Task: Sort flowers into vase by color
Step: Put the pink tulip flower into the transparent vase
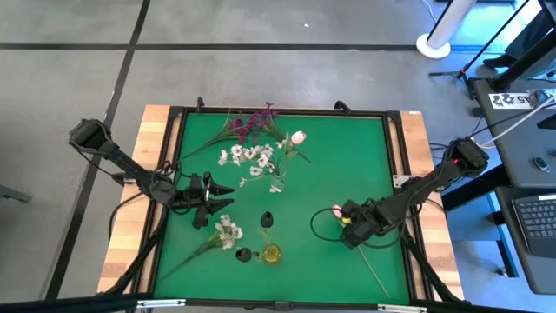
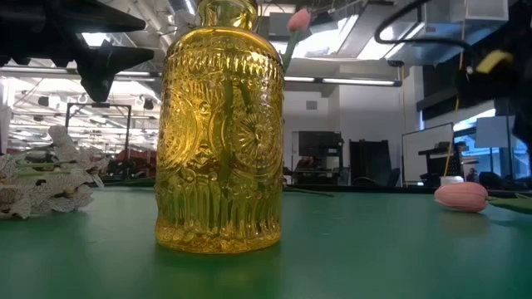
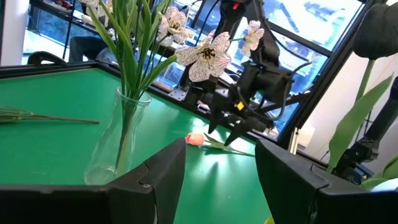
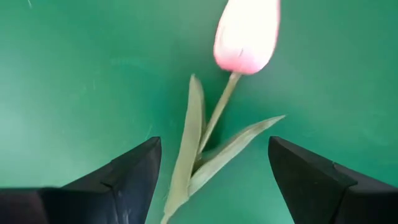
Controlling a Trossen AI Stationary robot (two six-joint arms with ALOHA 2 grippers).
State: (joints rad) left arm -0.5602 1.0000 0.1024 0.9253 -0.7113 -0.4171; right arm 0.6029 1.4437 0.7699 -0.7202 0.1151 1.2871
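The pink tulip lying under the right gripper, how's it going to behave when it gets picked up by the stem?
The pink tulip lies flat on the green mat between the open fingers of the right gripper. Its stem looks thin against the bulky head, so it will probably droop head-down. It is likely very light. The long loose leaves may flex or snag a finger.

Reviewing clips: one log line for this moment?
right gripper open over pink tulip on mat | left gripper open, waiting | yellow vase holds two dark tulips
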